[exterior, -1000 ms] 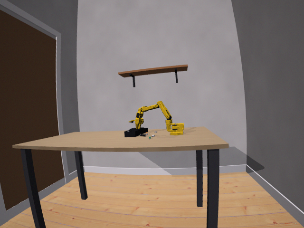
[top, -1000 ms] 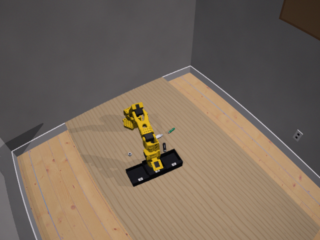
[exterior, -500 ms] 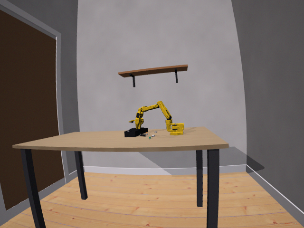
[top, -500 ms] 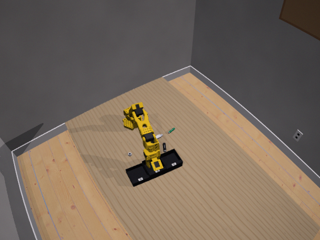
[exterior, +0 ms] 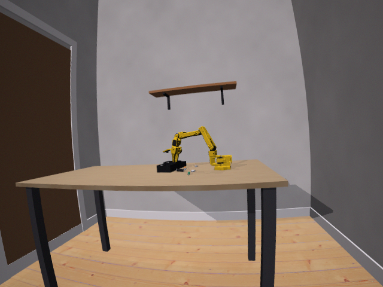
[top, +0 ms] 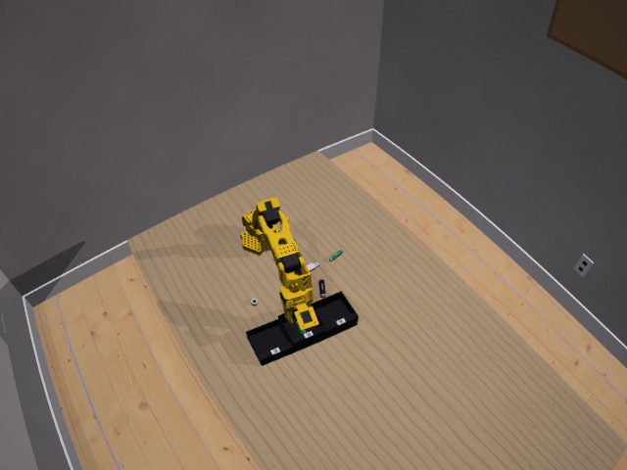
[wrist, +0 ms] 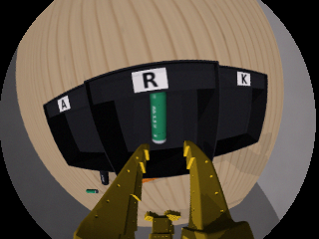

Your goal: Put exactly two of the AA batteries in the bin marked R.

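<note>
The green battery [wrist: 158, 118] lies in the R bin [wrist: 151, 80], long axis pointing toward the label; the gripper [wrist: 165, 154] hangs above, jaws slightly parted, holding nothing.

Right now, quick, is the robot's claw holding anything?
Gripper: open a little, holding nothing; the green battery lies below it in bin R.

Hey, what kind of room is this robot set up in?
Probably a plain indoor room used as a workspace: a wooden table on dark legs, grey walls with one wall shelf, and plank flooring.
</note>
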You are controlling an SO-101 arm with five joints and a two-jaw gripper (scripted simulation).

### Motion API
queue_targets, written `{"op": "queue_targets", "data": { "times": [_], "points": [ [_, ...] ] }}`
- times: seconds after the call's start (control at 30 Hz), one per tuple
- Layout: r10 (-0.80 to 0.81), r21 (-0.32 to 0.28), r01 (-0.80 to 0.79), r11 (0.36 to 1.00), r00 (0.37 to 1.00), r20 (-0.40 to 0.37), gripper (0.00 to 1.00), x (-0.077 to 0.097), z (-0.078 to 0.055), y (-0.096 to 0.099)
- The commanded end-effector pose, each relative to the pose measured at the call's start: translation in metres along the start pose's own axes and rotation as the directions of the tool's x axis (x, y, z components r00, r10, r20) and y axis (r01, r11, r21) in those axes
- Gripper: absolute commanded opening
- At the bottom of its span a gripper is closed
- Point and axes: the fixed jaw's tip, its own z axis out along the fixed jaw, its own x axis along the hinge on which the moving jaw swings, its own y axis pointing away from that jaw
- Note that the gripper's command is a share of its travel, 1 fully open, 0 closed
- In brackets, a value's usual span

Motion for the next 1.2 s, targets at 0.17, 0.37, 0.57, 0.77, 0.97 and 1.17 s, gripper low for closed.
{"op": "queue_targets", "data": {
  "times": [0.17, 0.37, 0.57, 0.77, 0.97, 1.17],
  "points": [
    [0.015, 0.000, -0.015, 1.000, 0.996, 0.092, 0.16, -0.014, -0.041, -0.002],
    [0.015, 0.000, -0.015, 1.000, 0.996, 0.092, 0.16, -0.013, -0.047, -0.002],
    [0.015, 0.000, -0.015, 1.000, 0.996, 0.092, 0.16, -0.013, -0.047, -0.002],
    [0.015, 0.000, -0.015, 1.000, 0.996, 0.092, 0.16, -0.013, -0.047, -0.002],
    [0.015, 0.000, -0.015, 1.000, 0.996, 0.092, 0.16, -0.013, -0.047, -0.002],
    [0.016, 0.000, -0.016, 1.000, 0.996, 0.091, 0.16, -0.013, -0.047, -0.002]
  ]
}}
